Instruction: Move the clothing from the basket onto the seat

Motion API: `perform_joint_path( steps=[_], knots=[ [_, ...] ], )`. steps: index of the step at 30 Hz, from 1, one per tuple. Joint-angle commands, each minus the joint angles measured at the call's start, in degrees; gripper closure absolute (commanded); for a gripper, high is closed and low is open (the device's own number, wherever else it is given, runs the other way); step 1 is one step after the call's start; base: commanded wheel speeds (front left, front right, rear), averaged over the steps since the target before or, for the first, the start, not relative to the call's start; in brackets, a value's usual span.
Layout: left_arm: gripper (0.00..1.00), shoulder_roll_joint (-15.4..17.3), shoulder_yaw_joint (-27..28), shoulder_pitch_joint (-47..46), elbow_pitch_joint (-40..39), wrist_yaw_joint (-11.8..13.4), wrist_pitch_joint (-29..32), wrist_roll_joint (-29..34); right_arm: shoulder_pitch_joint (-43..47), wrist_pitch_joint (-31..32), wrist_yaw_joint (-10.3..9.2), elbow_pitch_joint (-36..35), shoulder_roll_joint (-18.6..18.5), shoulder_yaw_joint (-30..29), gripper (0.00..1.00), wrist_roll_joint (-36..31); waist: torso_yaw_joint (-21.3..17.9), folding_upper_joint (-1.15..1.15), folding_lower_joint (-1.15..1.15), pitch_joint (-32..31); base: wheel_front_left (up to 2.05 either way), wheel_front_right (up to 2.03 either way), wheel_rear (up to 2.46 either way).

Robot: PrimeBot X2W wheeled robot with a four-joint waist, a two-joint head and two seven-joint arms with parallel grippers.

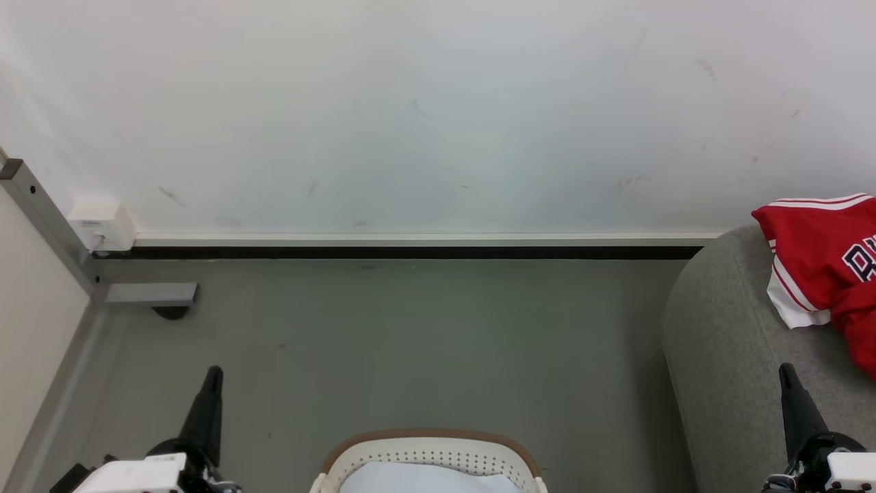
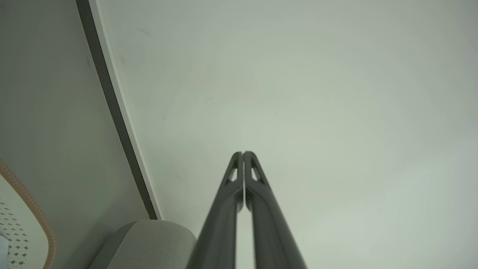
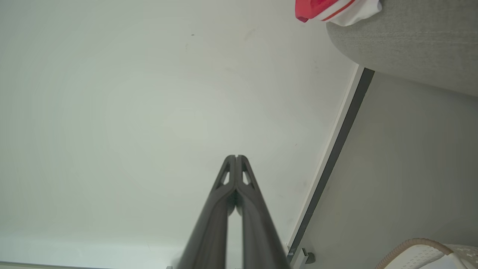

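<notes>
Head view puts the bright red jersey-like clothing (image 1: 831,267), trimmed in white-and-red stripes and bearing dark white-edged lettering, crumpled on top of the large light-grey fabric seat (image 1: 725,356) at the right edge, partly cut off by the frame. It lies up and to the right of the right gripper (image 1: 786,370), near it but apart, with grey upholstery between them. That gripper's two long dark fingers are pressed together with nothing between them, pointing up the view over the seat's rounded corner. In the right wrist view the closed tips stand against the white wall, and the clothing sits in the top right corner at the seat's edge, well apart from them. The oval cream-white perforated plastic basket (image 1: 428,433) with a brown rim stands on the floor at the bottom centre, between the two grippers and touching neither. Something pale and flat lies inside it, and I cannot tell what it is. The left gripper (image 1: 213,373) rises at the lower left, its fingers also closed on nothing, pointing up over the grey-green floor (image 1: 424,342), well apart from the clothing. Behind everything runs a scuffed white wall (image 1: 438,103) with a dark baseboard strip (image 1: 410,253). At the far left are a grey metal frame leg (image 1: 147,294) and a small white box (image 1: 102,224) on the wall.
</notes>
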Motion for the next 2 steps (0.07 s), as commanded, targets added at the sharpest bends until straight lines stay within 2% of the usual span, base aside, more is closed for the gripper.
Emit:
perform_joint_path(
  steps=[1, 2],
  knots=[
    [1.0, 0.09, 0.13, -0.47, 0.01, -0.27, 0.23, -0.81, -0.66, 0.2, -0.12, 0.13, 0.1, -0.23, 1.0, -0.31, 0.0, 0.0, 0.0, 0.0, 0.0, 0.0, 0.0],
    [1.0, 0.09, 0.13, -0.47, 0.01, -0.28, 0.23, -0.81, -0.66, 0.21, -0.12, 0.13, 0.1, -0.24, 1.0, -0.32, 0.0, 0.0, 0.0, 0.0, 0.0, 0.0, 0.0]
  ],
)
